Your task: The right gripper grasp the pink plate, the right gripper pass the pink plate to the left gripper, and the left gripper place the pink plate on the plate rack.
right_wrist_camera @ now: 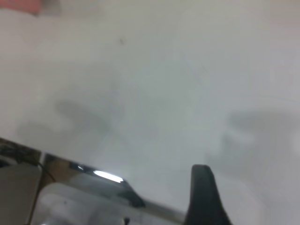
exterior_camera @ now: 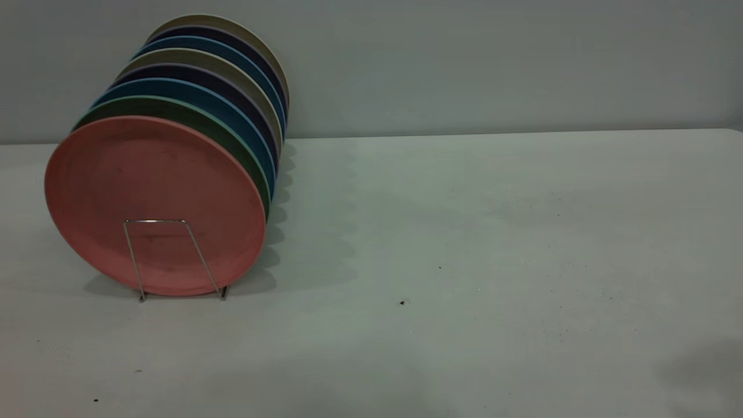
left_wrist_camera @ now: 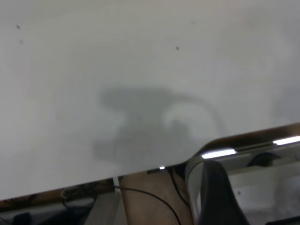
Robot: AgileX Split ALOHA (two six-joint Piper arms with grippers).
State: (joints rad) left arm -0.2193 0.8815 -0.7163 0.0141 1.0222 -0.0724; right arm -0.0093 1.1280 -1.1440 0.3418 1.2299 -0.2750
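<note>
The pink plate [exterior_camera: 154, 200] stands on edge at the front of the plate rack, leaning behind the rack's front silver wire loop [exterior_camera: 155, 220], at the left of the table. No gripper touches it, and neither arm shows in the exterior view. In the left wrist view only a black part of the left gripper [left_wrist_camera: 216, 187] shows, over the table's edge. In the right wrist view a black part of the right gripper [right_wrist_camera: 202, 192] shows above bare table, with a sliver of the pink plate [right_wrist_camera: 18, 4] far off at a corner.
Behind the pink plate, several more plates fill the rack: a green plate [exterior_camera: 151, 105], then blue, dark purple and beige ones. The pale table [exterior_camera: 464, 232] stretches bare to the right. A wall stands behind. Cables hang past the table edge [left_wrist_camera: 140, 168].
</note>
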